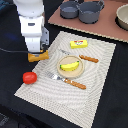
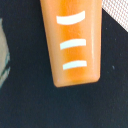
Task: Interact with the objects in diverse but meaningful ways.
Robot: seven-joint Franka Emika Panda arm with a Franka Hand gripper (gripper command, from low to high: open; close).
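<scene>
The golden-brown scored bread loaf (image 1: 38, 56) is directly under my gripper (image 1: 38, 52), at the left edge of the woven placemat (image 1: 95, 75). In the wrist view the loaf (image 2: 75, 42) fills the upper middle of the frame over the black tabletop, with three white score marks. My fingers are hidden, so I cannot tell whether they grip it. The yellow banana (image 1: 69, 65) lies on a small round plate (image 1: 70, 73) mid-mat. The red tomato (image 1: 29, 77) sits on the mat's left edge. The yellow butter block (image 1: 79, 44) lies at the mat's far edge.
A wooden-handled fork (image 1: 70, 81) and knife (image 1: 86, 58) flank the plate. Two grey pots (image 1: 82, 10) stand on a brown board (image 1: 107, 27) at the back. A bowl (image 1: 123, 17) sits at the exterior view's far right.
</scene>
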